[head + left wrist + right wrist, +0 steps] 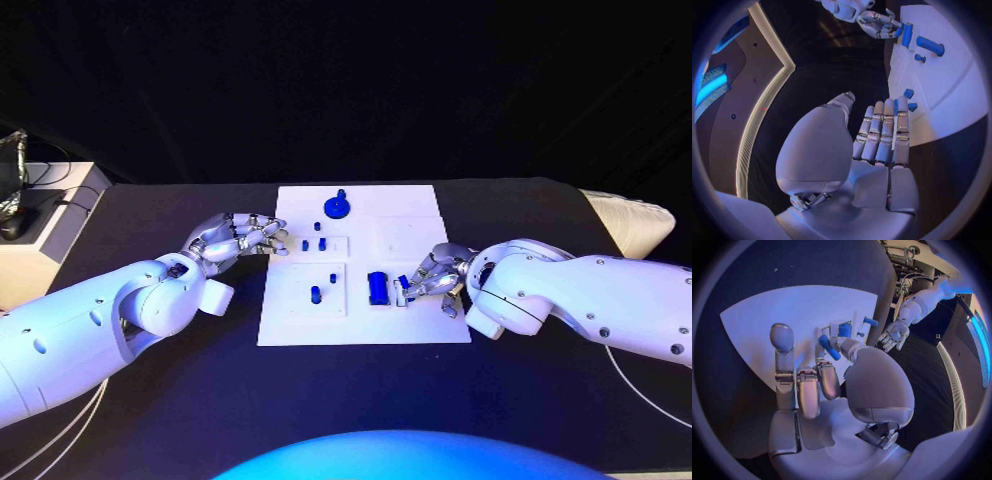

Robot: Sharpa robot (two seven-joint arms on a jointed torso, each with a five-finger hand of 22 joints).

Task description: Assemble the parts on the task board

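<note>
The white task board (361, 325) lies in the middle of the black table. On it stand a round blue part with a stem (336, 207), several small blue pegs (323, 242) and a larger blue block (378, 287). My right hand (433, 275) is at the block's right side. In the right wrist view its thumb and a curled finger pinch a small blue peg, while another finger stays stretched out. The left wrist view shows this right hand (875, 22) against the block (906, 34). My left hand (238, 235) hovers at the board's left edge, fingers straight and holding nothing (882, 132).
A grey box with cables (36, 215) stands off the table's left end. A pale padded object (635, 220) lies at the table's right end. Bare black table (361, 400) runs along the front of the board.
</note>
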